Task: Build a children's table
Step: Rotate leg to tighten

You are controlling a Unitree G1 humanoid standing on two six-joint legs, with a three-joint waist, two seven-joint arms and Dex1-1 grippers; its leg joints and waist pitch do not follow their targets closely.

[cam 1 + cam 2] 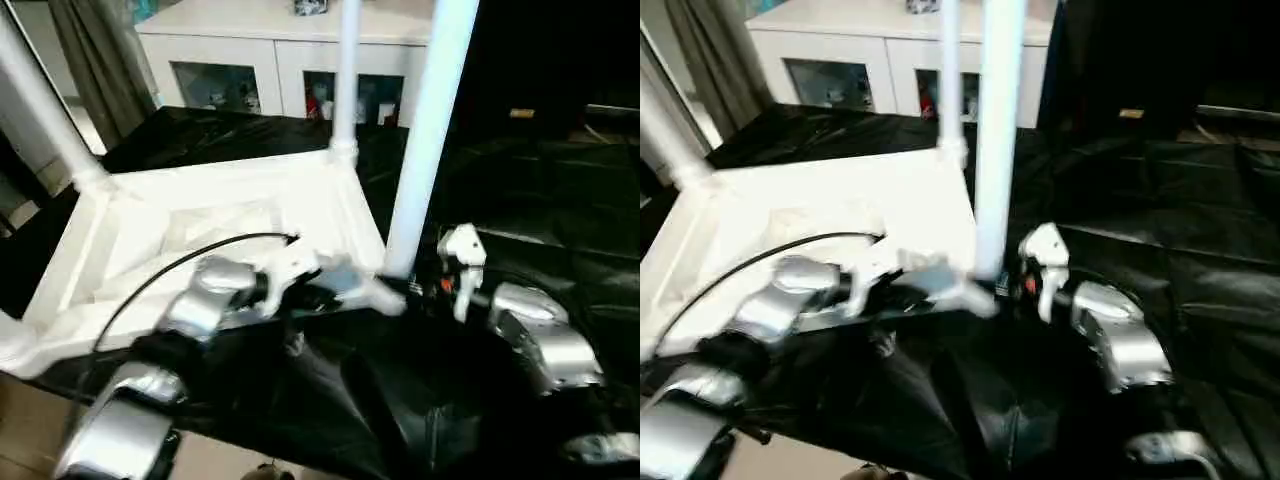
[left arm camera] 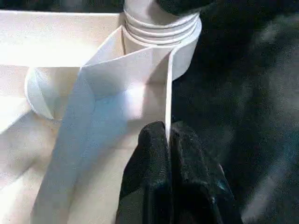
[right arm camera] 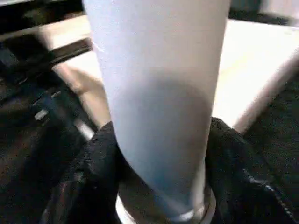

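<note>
The tabletop (image 1: 230, 240) lies upside down on a surface (image 1: 520, 200) draped in glossy, wrinkled black sheeting; its underside is smooth white plastic with thin raised ribs and round sockets at the corners. Three smooth white tubular legs are seen standing in sockets: the near leg (image 1: 425, 140) at the corner closest to the robot's right arm, a far leg (image 1: 345, 75) at the corner beyond it, and a left leg (image 1: 40, 105) leaning out at the far left corner.

The left gripper (image 2: 167, 140) has its two black fingers pressed together on a thin upright rib of the tabletop, just below the ringed collar of the near corner socket (image 2: 163, 28). The right gripper (image 3: 159, 154) holds the near leg low down, its dark padded fingers (image 3: 100, 158) wrapped against both sides of the tube, right above the socket.

The tabletop's near edge runs close to the surface's front edge, and its left end overhangs that side. To the right of the near leg the black sheeting lies open and bare. Behind the surface stands a white cabinet (image 1: 270, 60) with glass-fronted shelves, and a grey curtain (image 1: 100, 60) hangs at far left.
</note>
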